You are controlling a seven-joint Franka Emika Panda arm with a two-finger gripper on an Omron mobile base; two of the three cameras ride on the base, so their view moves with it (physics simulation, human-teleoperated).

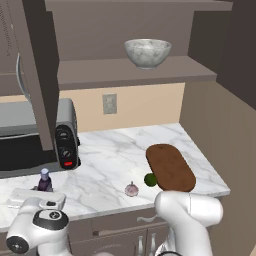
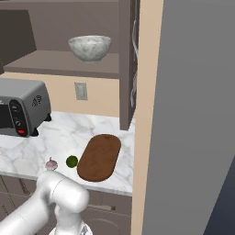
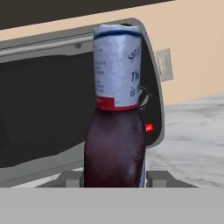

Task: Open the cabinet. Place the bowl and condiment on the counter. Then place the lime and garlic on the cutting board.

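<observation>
Dark brown-purple condiment bottle (image 3: 116, 131) stands upright between the two fingertips of the hand (image 3: 114, 178), jaws narrowed and gripping its body, low at the left of the marble worktop (image 1: 110, 150) just before the toaster oven (image 1: 35, 140). Risk, as judged: a tilted or early release would topple the tall narrow bottle toward the front edge or against the oven. Open room lies rightward toward garlic (image 1: 131, 189), lime (image 1: 150, 179) and cutting board (image 1: 171, 167); stone bowl (image 1: 147, 52) remains on the open cabinet (image 1: 130, 70) shelf.

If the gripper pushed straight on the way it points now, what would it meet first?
Probably the toaster oven door: the gripper is shut on the condiment, with that appliance directly behind, though depth is unclear.
</observation>
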